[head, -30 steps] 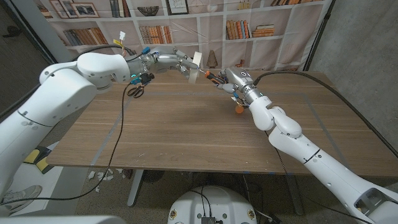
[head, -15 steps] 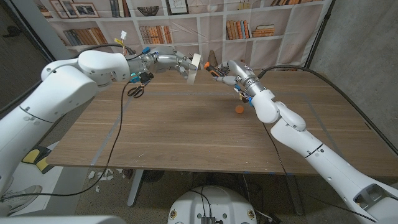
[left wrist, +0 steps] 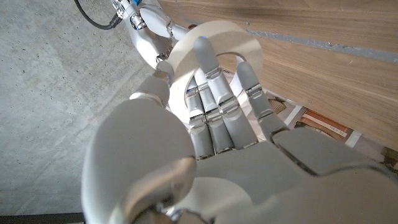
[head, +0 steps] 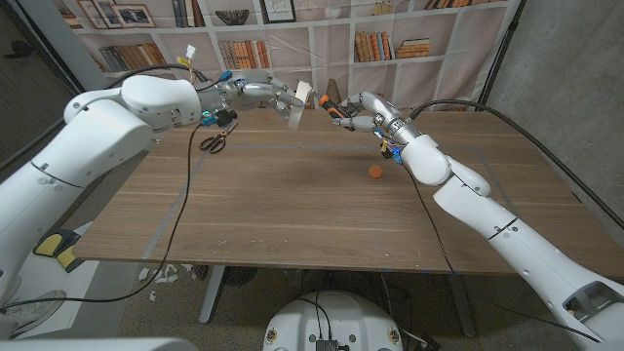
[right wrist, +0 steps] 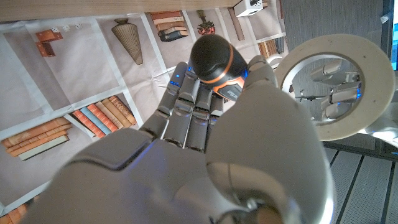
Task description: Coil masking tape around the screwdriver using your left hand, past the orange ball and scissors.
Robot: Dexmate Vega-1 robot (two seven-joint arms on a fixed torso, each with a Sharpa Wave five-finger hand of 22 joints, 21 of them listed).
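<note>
Masking tape roll gripped in the raised left hand, upper centre.
Right hand grasps the screwdriver, tip toward the roll, above the desk.

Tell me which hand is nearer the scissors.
Left. The left hand, holding the tape, is raised just beyond the scissors; the right hand grips the screwdriver farther off.

Table – wood, matt, visible grain. Masking tape – cream paper roll, matt, smooth flat face. Screwdriver handle – black plastic, slight sheen, glossy orange band. Left hand and right hand – smooth white plastic shells, satin; silver metallic finger segments. Orange ball – matt.
</note>
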